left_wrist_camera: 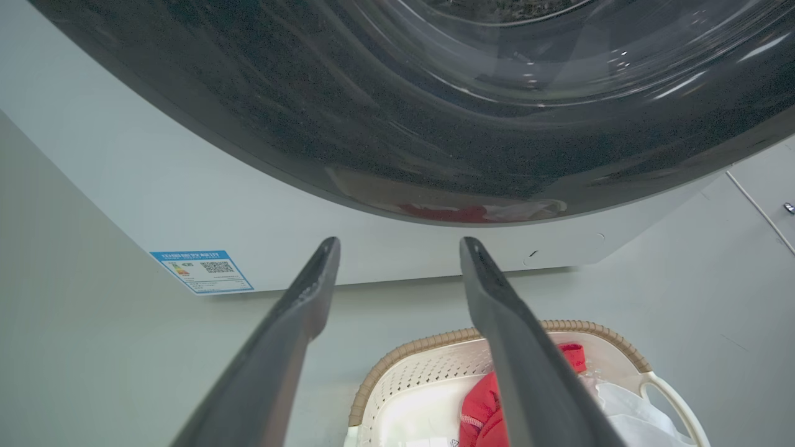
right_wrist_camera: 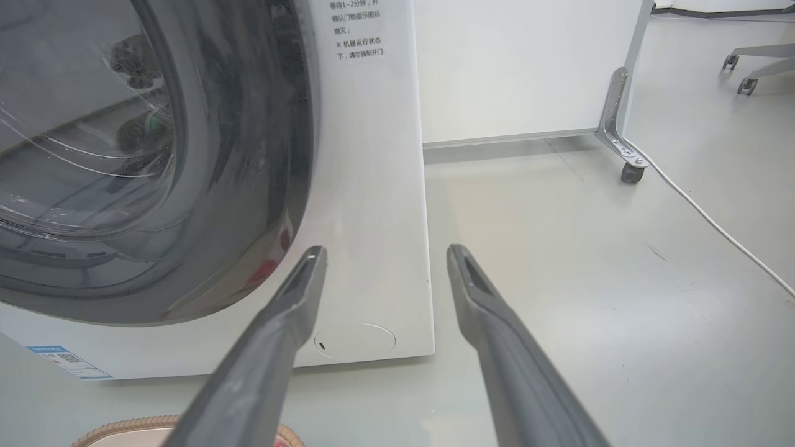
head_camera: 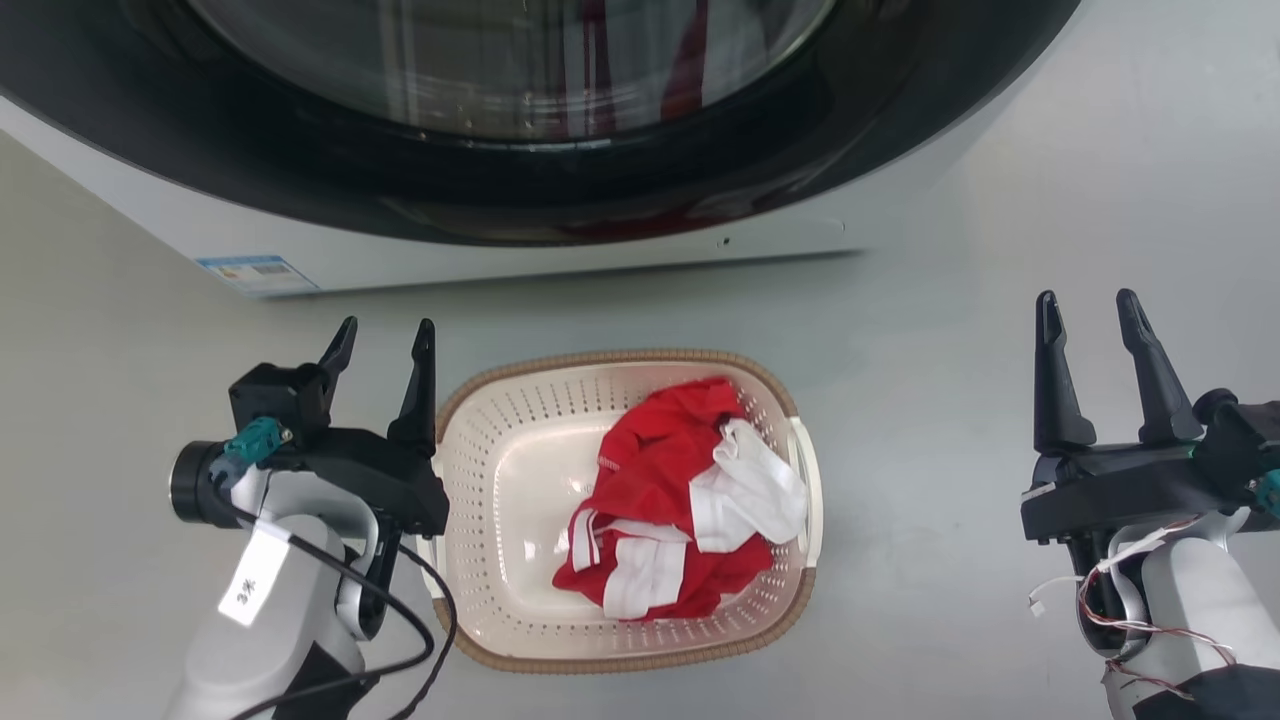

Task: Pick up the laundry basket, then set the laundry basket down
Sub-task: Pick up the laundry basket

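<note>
1. Pale grey floor (head_camera: 950,400) spreads in front of a white washing machine (head_camera: 560,262), whose round dark door (head_camera: 500,190) is closed across the top of the head view.
2. A blue label (head_camera: 248,270) sits at the machine's lower left corner.
3. The laundry basket (head_camera: 500,470) stands upright on the floor just in front of the machine, between the two arms and nearer the left one.
4. Red and white clothes (head_camera: 670,480) lie bunched inside it, towards its right half; the left part of its bottom is bare.
5. A white loop handle (head_camera: 810,470) shows on the basket's right side.
6. The left gripper (head_camera: 388,326) is just beside the basket's left edge, its fingers spread apart with nothing between them, pointing towards the machine.
7. Its dark body overlaps the basket's left rim in the head view; whether it touches the rim cannot be told.
8. In the left wrist view the basket lies below and to the right of the fingers, one finger crossing in front of the clothes.
9. The right gripper (head_camera: 1087,298) is well apart from the basket, over bare floor on its right, its fingers likewise released and empty.
10. The right wrist view looks past the machine's right corner to a white panel on casters (right_wrist_camera: 528,68) and a pale cable (right_wrist_camera: 714,223) lying on the floor.
</note>
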